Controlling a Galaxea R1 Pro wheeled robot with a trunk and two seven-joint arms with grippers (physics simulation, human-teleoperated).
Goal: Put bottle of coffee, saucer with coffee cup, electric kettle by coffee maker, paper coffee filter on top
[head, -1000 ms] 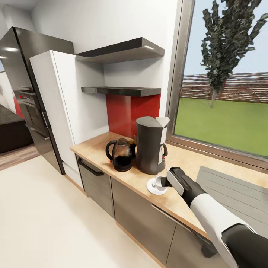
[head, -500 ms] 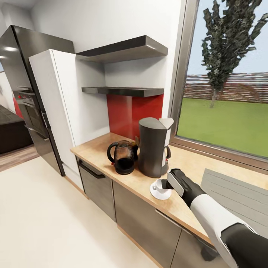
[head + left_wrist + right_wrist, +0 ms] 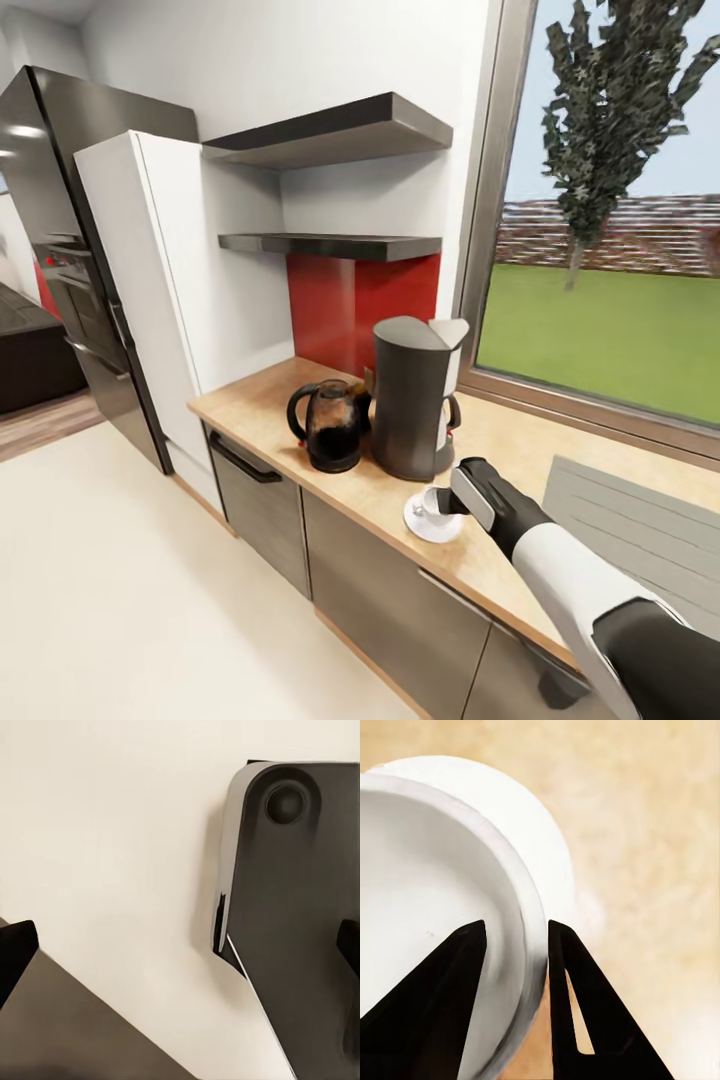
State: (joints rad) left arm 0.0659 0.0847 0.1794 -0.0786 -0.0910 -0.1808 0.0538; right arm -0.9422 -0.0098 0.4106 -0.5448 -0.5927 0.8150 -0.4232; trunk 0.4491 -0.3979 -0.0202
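Note:
The dark coffee maker [image 3: 410, 400] stands on the wooden countertop [image 3: 250, 400] with a white section at its top. The electric kettle [image 3: 331, 424] stands against its left side. Just in front lies the white saucer [image 3: 424, 526] with the white coffee cup [image 3: 430, 499] on it. My right gripper [image 3: 448, 503] is shut on the cup's rim. In the right wrist view one finger is inside the cup [image 3: 427, 892] and one outside, gripper [image 3: 516, 924], above the saucer [image 3: 544, 840]. My left gripper [image 3: 180, 952] is open over the floor. A small brown thing behind the kettle is too hidden to name.
Two dark wall shelves [image 3: 330, 135] hang above the counter beside a white tall cabinet [image 3: 150, 290] and a black fridge [image 3: 60, 230]. A large window [image 3: 610, 260] borders the counter at the right. A grey ribbed drainer [image 3: 640, 520] lies right of my arm.
The whole head view has drifted slightly, so the camera moved. My right gripper stays closed on the cup at the saucer; kettle and coffee maker keep their places.

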